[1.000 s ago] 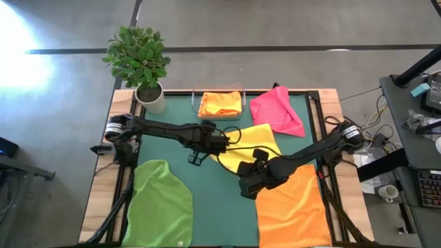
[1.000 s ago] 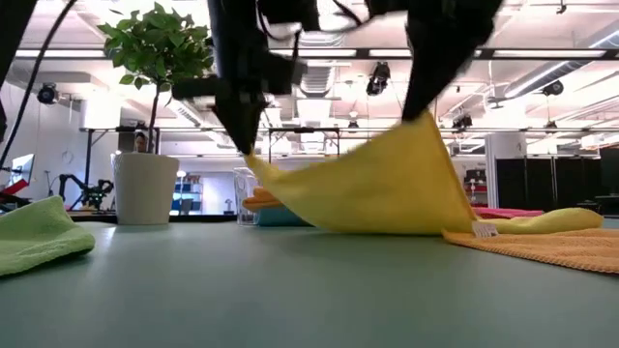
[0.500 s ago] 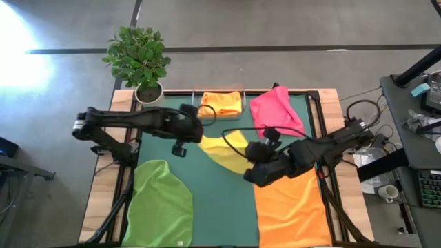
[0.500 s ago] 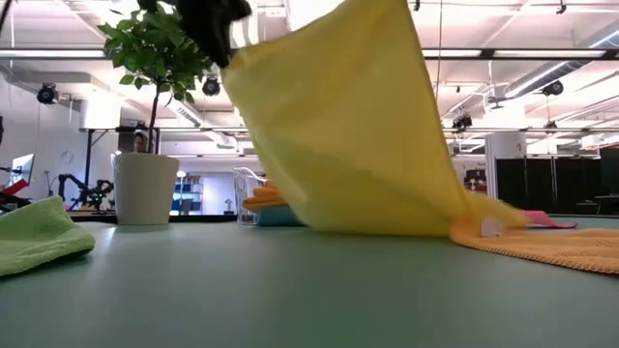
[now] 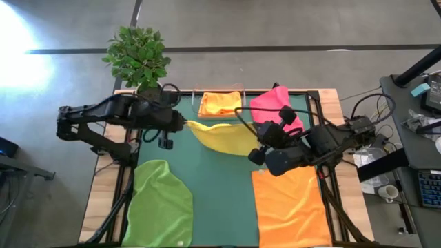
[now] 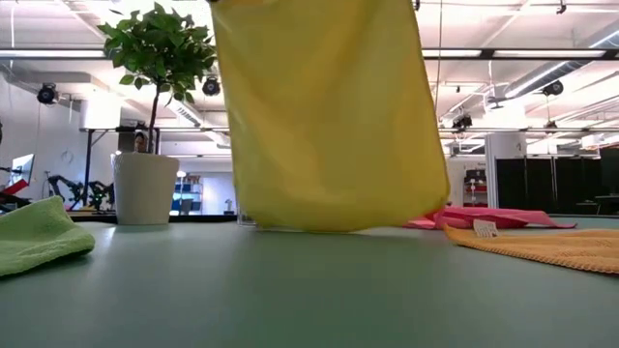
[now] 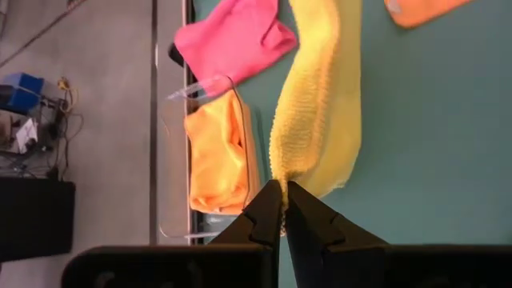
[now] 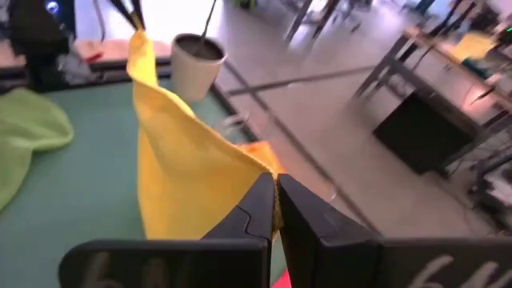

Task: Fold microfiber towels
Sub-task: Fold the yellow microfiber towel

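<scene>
Both arms have lifted and pulled apart since the earlier frames: yellow towel (image 5: 222,136) was draped on the mat, now hangs stretched between them, clear of the orange towel it overlapped.

Near edge of the table: green towel (image 5: 163,207) on the left and flat orange towel (image 5: 293,210) on the right, both untouched. Low view shows the yellow towel's bottom hem hanging just at the green mat (image 5: 220,193); I can't tell if it touches.

Mid-table: left gripper (image 5: 178,125) clenched on one top corner, right gripper (image 5: 258,141) clenched on the other. Wrist views confirm cloth pinched between each pair of fingers.

Far side: folded orange towel (image 5: 220,104) in the clear plastic tray (image 5: 196,96), pink towel (image 5: 277,111) beside it, potted plant (image 5: 140,62) at the far left corner.

Risks, my read:
- Pinches are right at the corners, little cloth in the fingers. More spread could pull a corner out; the towel then drops in a heap.
- Hem is close to the pink towel and tray. A swing toward the far side could drag or snag them.
- Uneven lowering would lay it down skewed, so the fold edges won't line up.
</scene>
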Action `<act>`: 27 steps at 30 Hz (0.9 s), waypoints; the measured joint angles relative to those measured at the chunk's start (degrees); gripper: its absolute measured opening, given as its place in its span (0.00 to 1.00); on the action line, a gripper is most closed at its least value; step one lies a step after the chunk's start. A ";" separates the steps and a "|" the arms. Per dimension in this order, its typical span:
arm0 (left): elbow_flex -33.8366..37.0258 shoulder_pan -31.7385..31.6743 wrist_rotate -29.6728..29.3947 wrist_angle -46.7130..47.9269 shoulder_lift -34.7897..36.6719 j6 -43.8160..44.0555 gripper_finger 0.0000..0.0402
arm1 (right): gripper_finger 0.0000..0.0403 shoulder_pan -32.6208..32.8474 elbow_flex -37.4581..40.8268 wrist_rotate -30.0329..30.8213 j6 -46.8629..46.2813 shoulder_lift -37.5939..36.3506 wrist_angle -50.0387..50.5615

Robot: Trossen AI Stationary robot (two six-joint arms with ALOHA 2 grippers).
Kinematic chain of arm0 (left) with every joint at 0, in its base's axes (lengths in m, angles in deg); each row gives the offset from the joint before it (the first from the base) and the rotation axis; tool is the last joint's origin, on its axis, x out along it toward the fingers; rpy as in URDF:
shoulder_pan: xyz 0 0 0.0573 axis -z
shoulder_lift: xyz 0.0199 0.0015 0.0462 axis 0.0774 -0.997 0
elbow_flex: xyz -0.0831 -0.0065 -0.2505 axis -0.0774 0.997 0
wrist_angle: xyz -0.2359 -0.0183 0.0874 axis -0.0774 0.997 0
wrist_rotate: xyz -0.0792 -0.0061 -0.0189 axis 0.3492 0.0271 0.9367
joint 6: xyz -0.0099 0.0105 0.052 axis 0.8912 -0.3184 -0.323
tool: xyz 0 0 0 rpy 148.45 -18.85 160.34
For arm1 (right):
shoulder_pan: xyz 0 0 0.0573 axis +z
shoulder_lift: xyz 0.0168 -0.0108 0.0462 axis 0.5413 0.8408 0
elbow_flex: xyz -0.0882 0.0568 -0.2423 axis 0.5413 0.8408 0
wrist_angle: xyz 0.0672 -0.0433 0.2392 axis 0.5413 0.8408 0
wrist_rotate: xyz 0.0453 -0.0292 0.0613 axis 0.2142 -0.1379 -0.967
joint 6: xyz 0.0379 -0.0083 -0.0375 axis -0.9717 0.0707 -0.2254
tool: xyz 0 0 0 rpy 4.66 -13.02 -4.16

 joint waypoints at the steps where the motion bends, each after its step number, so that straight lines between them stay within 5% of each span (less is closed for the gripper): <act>1: -0.56 -0.02 0.00 0.00 0.18 0.00 0.00 | 0.02 -0.06 -0.43 0.86 0.36 0.00 -0.06; 20: -8.22 -0.04 -3.94 -0.05 0.28 -0.15 0.00 | 0.02 -4.21 0.27 8.35 14.86 1.03 0.75; 27: -8.24 -0.12 -14.40 -0.15 -0.72 -7.15 0.00 | 0.02 -9.76 2.66 8.38 19.25 1.03 0.93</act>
